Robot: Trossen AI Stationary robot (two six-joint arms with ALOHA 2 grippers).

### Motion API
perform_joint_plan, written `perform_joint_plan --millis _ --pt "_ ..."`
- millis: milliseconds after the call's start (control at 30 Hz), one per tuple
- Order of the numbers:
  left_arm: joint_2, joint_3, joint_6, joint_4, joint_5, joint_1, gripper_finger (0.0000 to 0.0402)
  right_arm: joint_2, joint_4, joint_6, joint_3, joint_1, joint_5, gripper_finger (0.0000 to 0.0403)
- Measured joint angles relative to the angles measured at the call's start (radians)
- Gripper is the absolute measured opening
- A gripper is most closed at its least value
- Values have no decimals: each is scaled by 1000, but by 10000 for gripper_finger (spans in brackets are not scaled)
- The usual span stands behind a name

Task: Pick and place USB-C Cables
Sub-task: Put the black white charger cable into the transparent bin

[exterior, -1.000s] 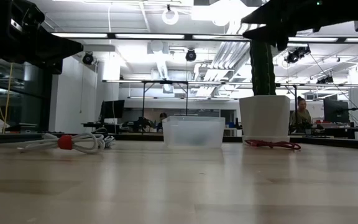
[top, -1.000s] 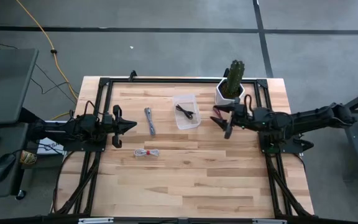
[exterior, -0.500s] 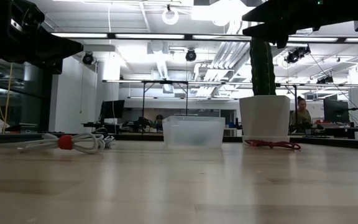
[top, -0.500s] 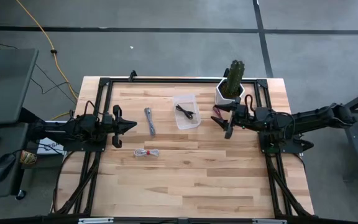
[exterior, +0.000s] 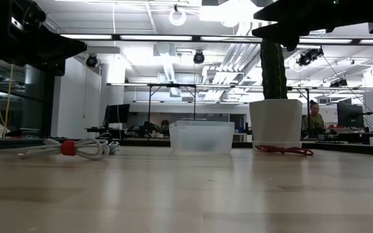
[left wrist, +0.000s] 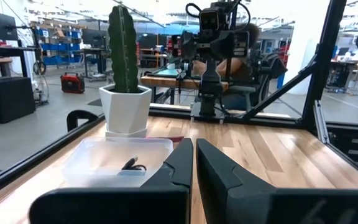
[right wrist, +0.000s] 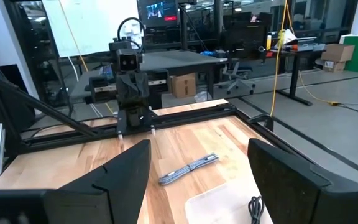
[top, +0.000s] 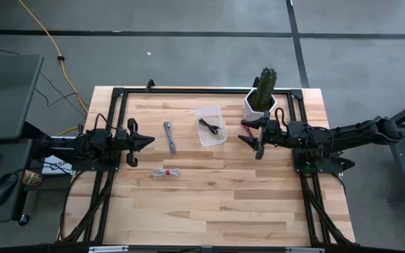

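Right tool (top: pixel 249 138) has edged toward the container, above the dark red cable (exterior: pixel 285 150).
Whitish cable (top: pixel 166 172) at 7 o'clock on the counter (top: pixel 216 204); grey cable (top: pixel 169 136) beyond; black cable (top: pixel 211 127) inside the container (top: pixel 210 112); left tool (top: pixel 150 142) pressed together.

Right pincer (top: pixel 256 138) spread wide above table; left pincer (top: pixel 148 143) closed, waiting

My arms were dark and jointed, wrapped in black wiring, each ending in two matte wedge-shaped fingers (right wrist: pixel 120 171).
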Motion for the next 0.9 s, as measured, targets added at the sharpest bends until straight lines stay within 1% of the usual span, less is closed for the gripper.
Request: perform_joint_plan --millis 300,367,467,533,600,667,800,900 --pt "0 0 0 1 0 0 3 0 -40 33 0 0 0 261" --pt "0 0 -25 7 0 0 3 0 -49 36 0 0 0 261" --pt "15 0 -66 92 8 0 3 1 -50 35 0 0 0 261" --pt "41 0 -69 154 38 -2 5 2 -50 35 0 0 0 261" --pt "83 0 -79 229 49 -11 11 2 -50 35 0 0 1 261" --pt "146 0 -91 286 35 -25 21 2 -49 37 0 0 3 261" --pt "312 0 -108 394 -67 -50 50 2 -48 45 0 0 3 261" --pt "447 10 -156 430 -163 -55 78 2 -47 46 0 0 3 261"
